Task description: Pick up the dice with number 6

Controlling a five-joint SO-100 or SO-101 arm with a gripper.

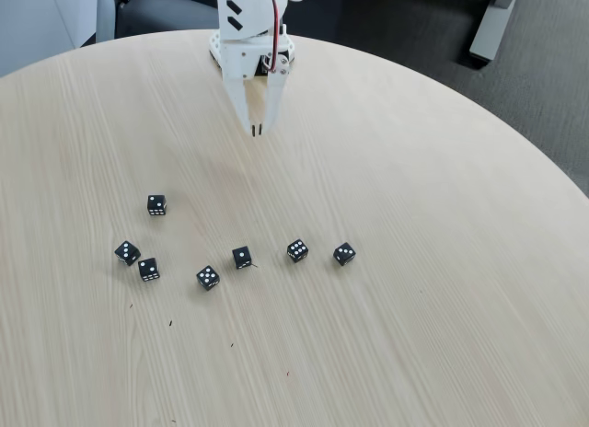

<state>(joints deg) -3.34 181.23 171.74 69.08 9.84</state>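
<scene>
Seven small black dice with white pips lie scattered in a loose row across the round table's near half. The dice with number 6 (pixel 297 250) appears to be the one right of centre, its top face the most crowded with pips, though they are tiny. My white gripper (pixel 257 129) hangs at the far side of the table, pointing down, well behind the dice and apart from all of them. Its two fingers are together with nothing between them.
The other dice sit at left (pixel 156 204), (pixel 127 252), (pixel 148 269), at centre (pixel 208 278), (pixel 242 257) and at right (pixel 344 253). The light wooden table (pixel 442 215) curves away at right, with dark floor beyond.
</scene>
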